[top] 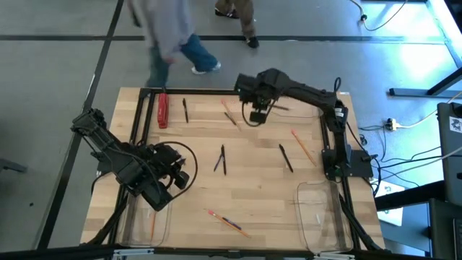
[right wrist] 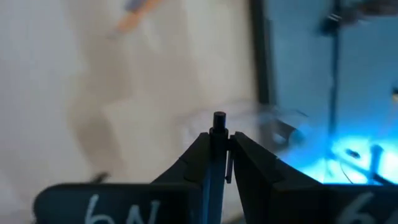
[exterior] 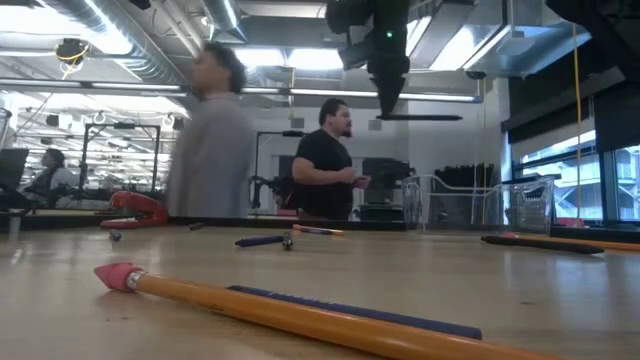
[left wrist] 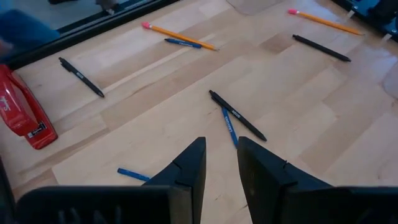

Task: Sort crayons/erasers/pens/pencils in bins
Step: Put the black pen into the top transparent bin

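Note:
My right gripper (top: 258,115) hangs high over the table's far middle, shut on a black pen (right wrist: 219,121). My left gripper (left wrist: 221,146) stands open above the table's left side with nothing between its fingers. More black pens (top: 185,110) (top: 286,157) (left wrist: 236,115) lie flat on the wood. Orange pencils (top: 303,144) (top: 229,115) (top: 227,224) and short blue crayons (left wrist: 134,174) (left wrist: 182,42) lie there too. One clear bin (top: 321,217) stands at the near right. Another bin (top: 148,220) sits at the near left, partly under my left arm. My right gripper pinches the pen between its two fingers near its button end (right wrist: 219,117), which sticks out just past the fingertips. The fingers point steeply down. In the low view the pen (exterior: 425,117) hangs clear of the table, about level, reaching toward the table's right.
A red stapler (top: 163,110) lies at the far left. Two people (top: 173,36) stand or walk just beyond the far edge. A black frame rail (top: 216,92) runs around the table. A pencil with a pink eraser (exterior: 120,277) lies close to the low camera.

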Controlling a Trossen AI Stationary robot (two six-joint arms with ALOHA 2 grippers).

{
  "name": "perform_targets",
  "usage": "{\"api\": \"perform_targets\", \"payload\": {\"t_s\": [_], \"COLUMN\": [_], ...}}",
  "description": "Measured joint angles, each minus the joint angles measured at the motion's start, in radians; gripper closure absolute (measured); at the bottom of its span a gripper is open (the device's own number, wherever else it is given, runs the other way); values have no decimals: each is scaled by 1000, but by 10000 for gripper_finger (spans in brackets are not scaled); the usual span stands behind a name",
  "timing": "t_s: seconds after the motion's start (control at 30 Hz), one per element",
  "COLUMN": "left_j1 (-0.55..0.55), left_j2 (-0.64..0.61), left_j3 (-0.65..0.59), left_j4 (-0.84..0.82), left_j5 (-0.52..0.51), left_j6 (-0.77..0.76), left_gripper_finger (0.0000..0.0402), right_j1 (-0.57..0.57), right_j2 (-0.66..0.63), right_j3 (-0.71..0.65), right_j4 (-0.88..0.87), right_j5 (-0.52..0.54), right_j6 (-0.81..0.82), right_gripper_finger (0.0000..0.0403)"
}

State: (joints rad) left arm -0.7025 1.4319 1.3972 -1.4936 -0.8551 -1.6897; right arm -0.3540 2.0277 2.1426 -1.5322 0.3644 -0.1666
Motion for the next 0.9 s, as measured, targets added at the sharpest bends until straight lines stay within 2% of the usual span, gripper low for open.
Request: {"api": "perform_targets", "payload": {"t_s": [0.1, 0.4, 0.63, 0.9], "left_j1": [17, 68, 84, 84], "left_j2": [0, 0, 0, 0], "left_j3": [0, 0, 0, 0], "left_j4": [0, 6, 6, 6], "left_j5": [0, -1, -2, -2], "left_j6": [7, 54, 54, 53], "left_gripper_finger": [317, 317, 317, 317], "right_j1": [-46, -209, -340, -448], "right_j2": [0, 0, -1, 0], "right_j3": [9, -29, -160, -334], "right_j4": [-18, 2, 39, 173], "right_j5": [53, 68, -61, -102], "right_j6": [-10, -109, -134, -183], "right_gripper_finger": [344, 343, 342, 342]}}
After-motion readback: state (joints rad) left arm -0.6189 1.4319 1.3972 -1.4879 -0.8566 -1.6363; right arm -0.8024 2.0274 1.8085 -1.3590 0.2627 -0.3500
